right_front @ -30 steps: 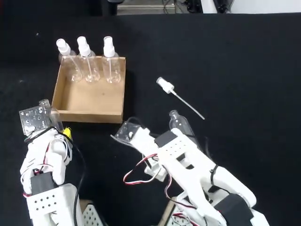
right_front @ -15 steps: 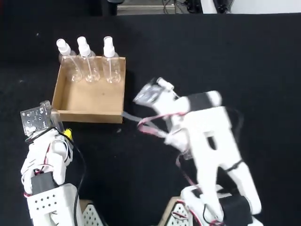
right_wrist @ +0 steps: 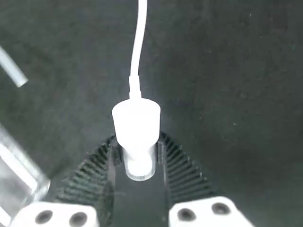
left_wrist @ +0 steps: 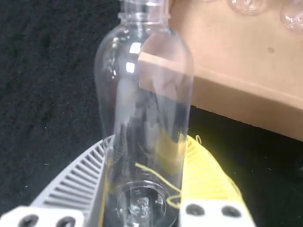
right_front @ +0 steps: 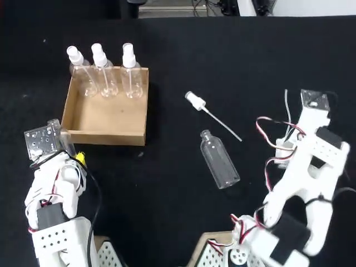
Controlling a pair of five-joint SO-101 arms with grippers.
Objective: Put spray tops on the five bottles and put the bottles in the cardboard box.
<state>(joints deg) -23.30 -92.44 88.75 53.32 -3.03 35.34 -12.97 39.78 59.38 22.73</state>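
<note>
Five bottles are showing in all. Three capped bottles (right_front: 82, 78) (right_front: 105, 79) (right_front: 132, 80) are sitting in a row along the 12 o'clock wall of the cardboard box (right_front: 103, 135), their white spray heads poking past its rim. The box is resting toward 10 o'clock on the black counter (right_front: 278, 50).

The left end effector (left_wrist: 149, 142) is clamping its grey and yellow fingers around the fourth, a bare bottle (left_wrist: 142, 80). This bottle's open neck is pointing toward the box's 8 o'clock corner and lying just beside it.

The fifth, a second bare bottle (right_front: 219, 161), is lying on its side near the middle of the counter, with its neck aiming toward 11 o'clock.

Two spray tops are waiting off the bottles. A loose spray top (right_front: 196, 100) is lying at 11 o'clock from the lying bottle, apart from it, and its thin tube is trailing toward 4 o'clock. The right end effector (right_wrist: 136, 149) is gripping the other spray top (right_wrist: 136, 124) by its white head, out at 3 o'clock on the counter, with the tube sticking straight out past the fingertips.
</note>
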